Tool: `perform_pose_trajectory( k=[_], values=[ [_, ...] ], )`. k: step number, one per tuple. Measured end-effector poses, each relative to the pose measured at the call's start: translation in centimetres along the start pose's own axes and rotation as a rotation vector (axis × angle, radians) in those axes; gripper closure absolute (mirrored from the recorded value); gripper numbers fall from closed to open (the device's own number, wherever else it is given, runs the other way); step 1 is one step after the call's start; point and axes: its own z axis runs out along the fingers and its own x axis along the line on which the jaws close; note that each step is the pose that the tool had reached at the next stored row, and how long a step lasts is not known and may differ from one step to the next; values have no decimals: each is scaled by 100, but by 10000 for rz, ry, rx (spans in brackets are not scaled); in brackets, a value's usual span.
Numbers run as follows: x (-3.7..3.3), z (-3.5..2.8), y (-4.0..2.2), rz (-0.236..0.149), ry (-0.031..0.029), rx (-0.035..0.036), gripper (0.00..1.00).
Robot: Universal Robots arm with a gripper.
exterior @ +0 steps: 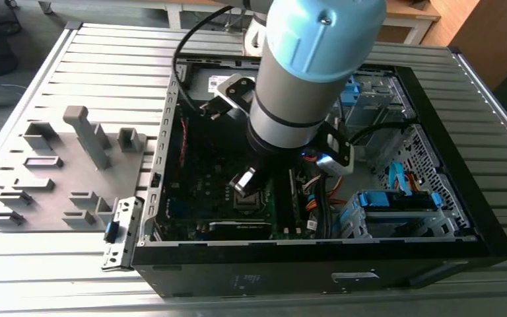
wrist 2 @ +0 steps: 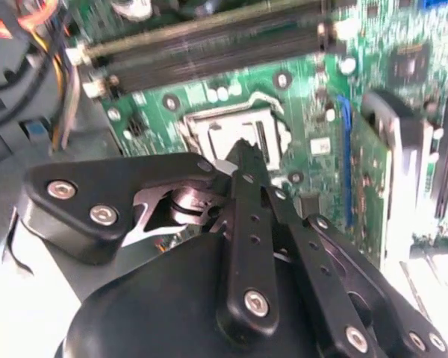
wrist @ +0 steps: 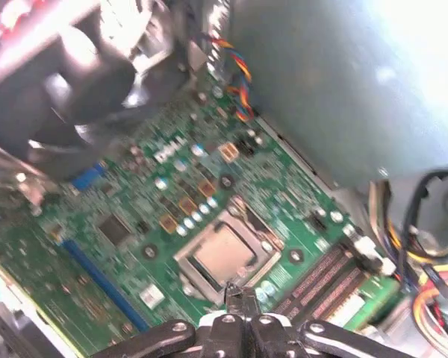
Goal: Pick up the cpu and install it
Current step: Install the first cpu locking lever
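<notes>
Cpu (wrist: 225, 255) sits flat in the motherboard socket (wrist: 263, 240), inside the case (exterior: 465, 218). Gripper (wrist: 237, 292) hangs just above its edge, fingers closed together, holding nothing. Judged light, rigid, fragile; grip by 2 opposite edges only.

Silver-grey arm (exterior: 302, 79), pale-blue cap, black fingers (wrist 2: 246, 194)

no readable text, labels or numbers anywhere
</notes>
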Motion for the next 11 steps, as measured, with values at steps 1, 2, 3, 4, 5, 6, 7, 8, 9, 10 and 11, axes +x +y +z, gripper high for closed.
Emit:
perform_pose_trajectory(
  k=[1,2,3,4,5,6,7,8,9,10,11],
  values=[
    [17,3,18,1,-3,0,89],
    [24,4,28,2,-2,1,89],
    [24,2,30,1,-1,2,89],
    [22,-12,33,0,1,2,89],
    [19,-42,38,-1,-1,2,89],
    [16,-79,43,0,-1,3,89],
    [14,-115,48,0,-3,3,89],
    [12,-152,53,1,-3,3,89],
    [10,-183,57,0,-4,4,89],
    [8,-209,61,0,-5,5,89],
    [6,-233,64,0,-5,6,89]
  ],
)
